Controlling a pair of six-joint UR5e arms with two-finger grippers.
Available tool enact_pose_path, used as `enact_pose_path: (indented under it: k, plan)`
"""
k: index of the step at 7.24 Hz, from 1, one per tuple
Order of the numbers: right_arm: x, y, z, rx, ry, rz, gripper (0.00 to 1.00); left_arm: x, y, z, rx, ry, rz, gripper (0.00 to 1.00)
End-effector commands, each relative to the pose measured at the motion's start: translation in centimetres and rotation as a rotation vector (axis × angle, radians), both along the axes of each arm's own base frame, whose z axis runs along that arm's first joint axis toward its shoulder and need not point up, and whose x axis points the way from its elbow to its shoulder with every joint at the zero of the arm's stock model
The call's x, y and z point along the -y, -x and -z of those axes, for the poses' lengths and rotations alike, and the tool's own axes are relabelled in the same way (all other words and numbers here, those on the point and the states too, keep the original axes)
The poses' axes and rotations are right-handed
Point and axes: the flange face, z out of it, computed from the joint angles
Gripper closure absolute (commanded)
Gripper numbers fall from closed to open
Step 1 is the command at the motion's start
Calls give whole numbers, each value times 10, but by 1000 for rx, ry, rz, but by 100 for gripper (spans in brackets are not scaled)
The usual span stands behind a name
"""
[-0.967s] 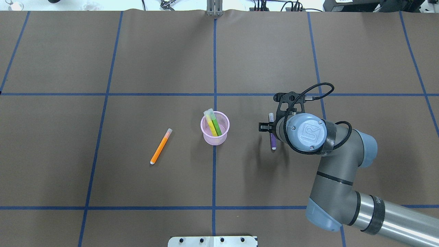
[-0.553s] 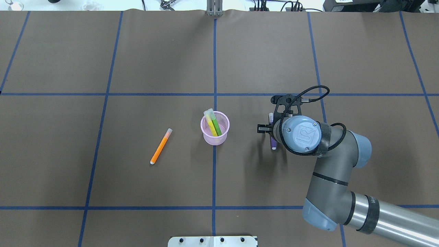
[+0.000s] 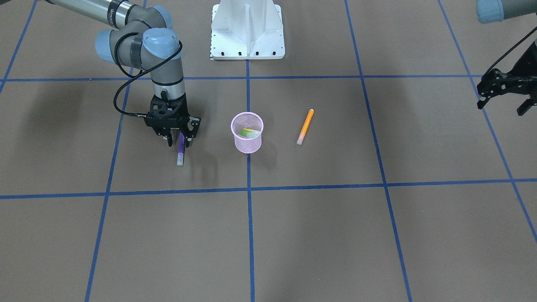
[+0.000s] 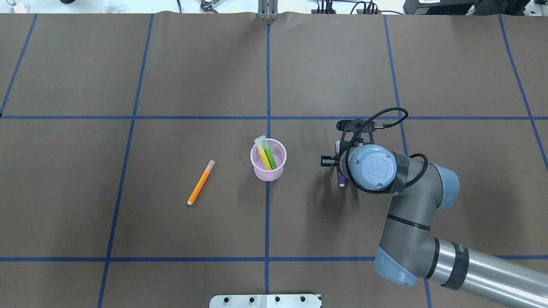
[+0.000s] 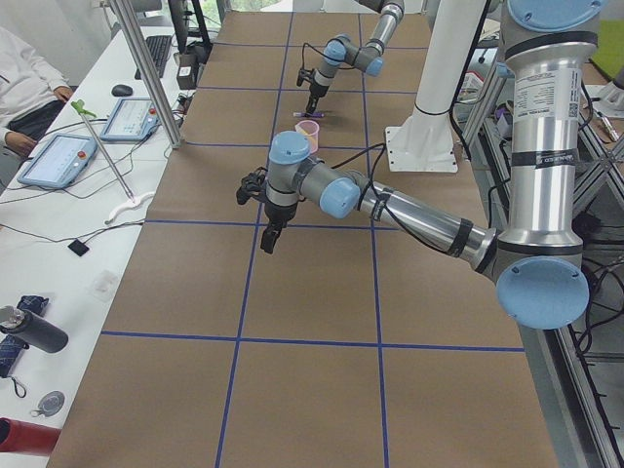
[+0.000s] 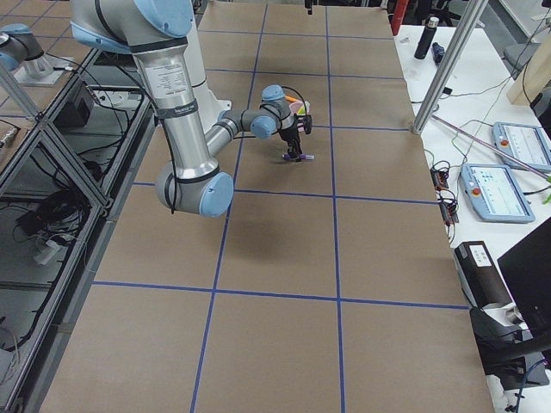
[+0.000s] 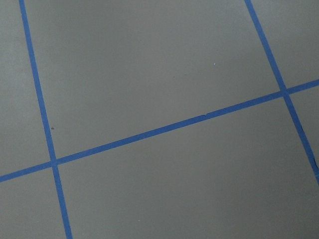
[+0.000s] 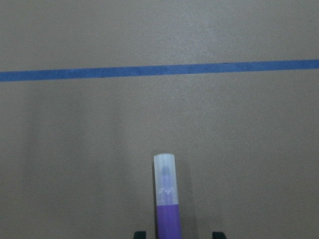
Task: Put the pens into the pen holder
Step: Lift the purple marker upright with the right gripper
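In the overhead view the right arm's grey wrist point(image 4: 370, 167) hides most of the slim purple pen point(image 3: 180, 150), leaving only its pale translucent cap and its opposite tip showing. The right wrist camera cuts off the pen's lower body and shows only the very tips of the fingers. The left gripper point(image 3: 501, 108) sits at the edge of the front-facing view.

The purple pen lies flat on the brown paper-covered table point(image 4: 192, 64), to the right of the small pink wire-mesh pen holder point(image 4: 267, 174) and apart from it. Its long axis runs nearly straight away from the robot, cap at the far end. A yellow pen point(image 4: 262, 153) and a green pen point(image 4: 270, 159) lean in the holder, caps up. An orange pen point(image 4: 200, 183) lies left of the holder, cap away from the robot.

The right arm reaches in from the lower right, its wrist turned straight down. The right gripper point(image 3: 178, 142) straddles the purple pen with its fingers parted, a gap on each side. The left gripper hangs over bare table, fingers spread and holding nothing.
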Motion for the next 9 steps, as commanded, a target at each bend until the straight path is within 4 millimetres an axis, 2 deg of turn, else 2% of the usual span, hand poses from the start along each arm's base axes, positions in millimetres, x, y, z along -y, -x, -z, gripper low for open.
enact_pose_path:
  k: [1,3,4,5,6,7,8,9]
  plan:
    - [0,2,-4,-7,3,3,53,0,-1,1,-1,-1,-1,0]
    - [1,3,-6,-12,4,2,58,0,-1,1,-1,-1,-1,0]
    - [2,2,-5,-11,4,0,72,0,-1,1,-1,-1,-1,0]
    - [3,5,3,-1,-1,0,95,0,-1,1,-1,-1,-1,0]
    - [3,5,3,-1,-1,0,100,0,-1,1,-1,-1,-1,0]
    - [3,5,4,2,-2,0,100,0,-1,1,-1,-1,-1,0]
    - [10,-2,9,9,-7,-12,100,0,-1,1,-1,-3,-1,0]
    - [20,-18,23,23,-37,-18,100,1,-1,3,-2,-5,0,0]
